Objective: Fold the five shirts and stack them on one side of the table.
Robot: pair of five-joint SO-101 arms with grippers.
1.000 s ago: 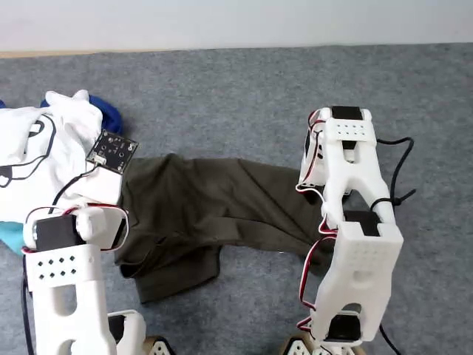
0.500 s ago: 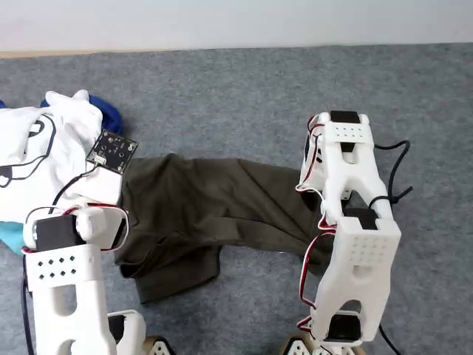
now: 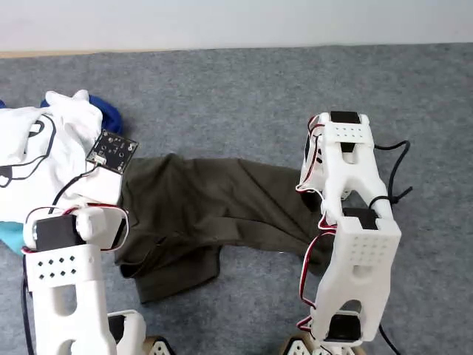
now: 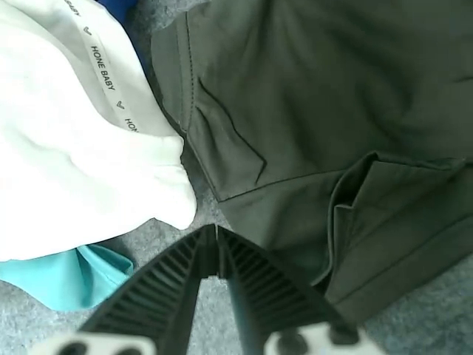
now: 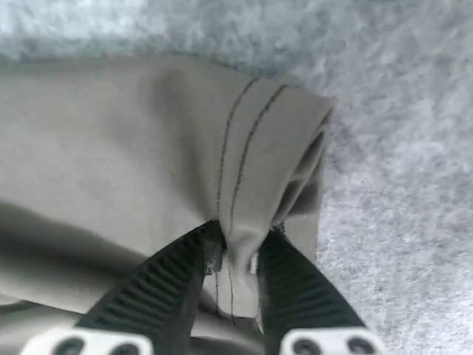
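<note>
2 arms over the grey bench (image 3: pixel 222 81). The right fingers (image 5: pixel 177 274) pinch a stitched fold at the edge of the olive shirt (image 3: pixel 214 207), cloth bunched between them. The left fingers (image 4: pixel 170 277) are pressed together, holding nothing, tips at the olive hem just beside the white shirt (image 4: pixel 66 140). The olive shirt lies spread mid-bench, with the white shirt heaped by the left arm over a blue shirt (image 3: pixel 111 115) and a teal shirt (image 4: pixel 74 281).

surface: grey table (image 3: pixel 244 89) | olive shirt (image 3: pixel 214 207) centre | shirt pile (image 3: pixel 37 155) beside
</note>
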